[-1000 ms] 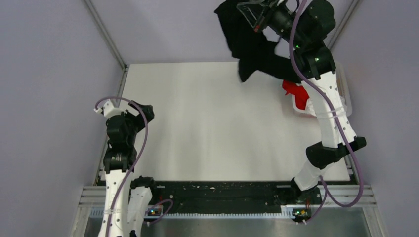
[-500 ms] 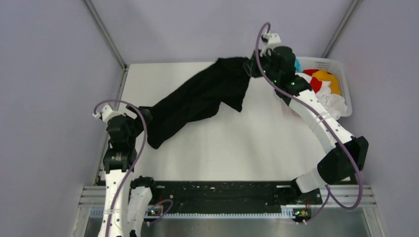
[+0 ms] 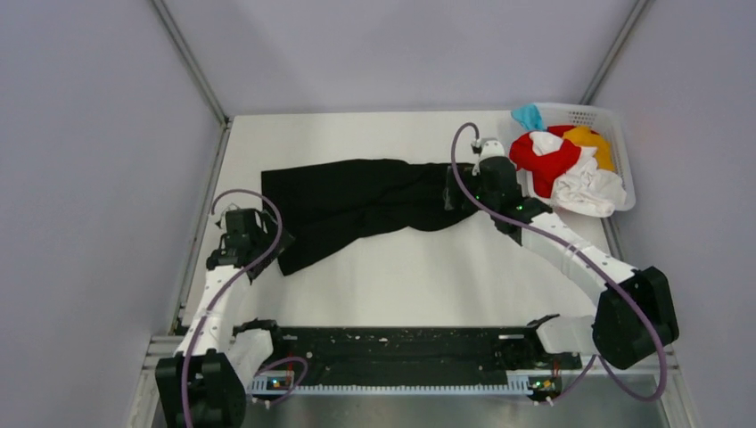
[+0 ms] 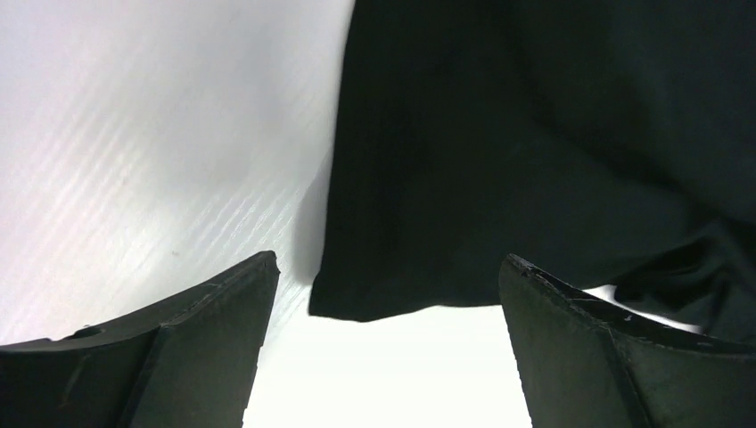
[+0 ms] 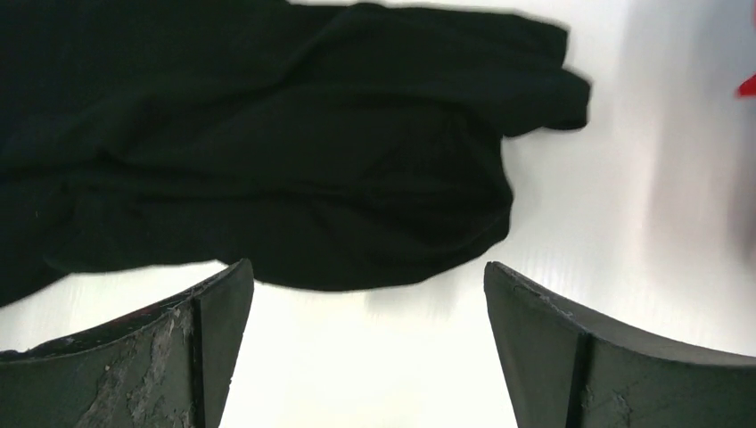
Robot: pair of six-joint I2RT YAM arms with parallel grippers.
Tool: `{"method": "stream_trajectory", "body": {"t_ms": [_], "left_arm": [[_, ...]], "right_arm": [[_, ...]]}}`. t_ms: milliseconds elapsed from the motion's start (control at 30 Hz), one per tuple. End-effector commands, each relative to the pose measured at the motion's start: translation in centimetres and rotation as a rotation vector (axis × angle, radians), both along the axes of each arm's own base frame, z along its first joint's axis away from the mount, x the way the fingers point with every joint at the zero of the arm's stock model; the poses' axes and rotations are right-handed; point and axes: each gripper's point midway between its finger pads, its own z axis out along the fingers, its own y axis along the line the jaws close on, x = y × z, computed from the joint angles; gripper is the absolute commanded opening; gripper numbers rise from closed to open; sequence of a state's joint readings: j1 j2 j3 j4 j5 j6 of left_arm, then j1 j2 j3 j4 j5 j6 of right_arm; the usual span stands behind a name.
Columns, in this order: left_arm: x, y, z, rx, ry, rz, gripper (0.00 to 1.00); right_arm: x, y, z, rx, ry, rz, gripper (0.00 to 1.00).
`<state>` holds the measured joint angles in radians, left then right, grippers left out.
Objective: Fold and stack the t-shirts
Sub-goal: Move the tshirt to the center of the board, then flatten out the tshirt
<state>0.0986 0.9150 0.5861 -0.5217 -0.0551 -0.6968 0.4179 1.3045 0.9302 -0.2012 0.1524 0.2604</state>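
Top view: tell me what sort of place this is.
Probably a lab test cell, not a home: a white table boxed in by plain grey walls, a left arm and right arm bolted to a rail at its near edge, and a basket of shirts.

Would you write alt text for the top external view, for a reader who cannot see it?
A black t-shirt lies rumpled across the white table, with the left gripper at its near-left corner and the right gripper at its right end. A white basket at the far right holds red, white, orange and blue shirts.
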Motion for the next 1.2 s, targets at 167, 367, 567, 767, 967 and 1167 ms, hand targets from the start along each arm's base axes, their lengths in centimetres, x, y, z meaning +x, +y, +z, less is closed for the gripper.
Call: {"method": "stream_trajectory", "body": {"t_ms": [167,367,567,767,967,1167], "left_arm": [[-0.4,-2.0,-5.5,-0.117,0.147,-0.045,0.94],[-0.7,-5.4,-7.6,-0.295,0.111,-0.118,0.82],[-0.1,-5.9,-7.6,-0.318,0.091,-0.145,0.10],[1.9,-6.2,-3.8,-0.309,-0.065,-0.196,0.00],[3.1,-6.7,2.8,-0.281,-0.256,-0.262,0.00],[2.7,-7.0,12.3,-0.232,-0.514,-0.316,0.00]], "right_arm": [[0.4,0.3,-3.0,0.040,-0.001,-0.067,0.99],[-0.6,0.1,-6.9,0.059,0.060,-0.095,0.98],[1.2,1.0,-9.5,0.067,0.076,-0.104,0.91],[3.0,1.7,-11.9,0.085,0.073,-0.135,0.70],[4.4,3.2,-8.2,0.144,-0.045,-0.058,0.00],[2.1,2.0,1.0,0.157,-0.157,-0.026,0.00]]}}
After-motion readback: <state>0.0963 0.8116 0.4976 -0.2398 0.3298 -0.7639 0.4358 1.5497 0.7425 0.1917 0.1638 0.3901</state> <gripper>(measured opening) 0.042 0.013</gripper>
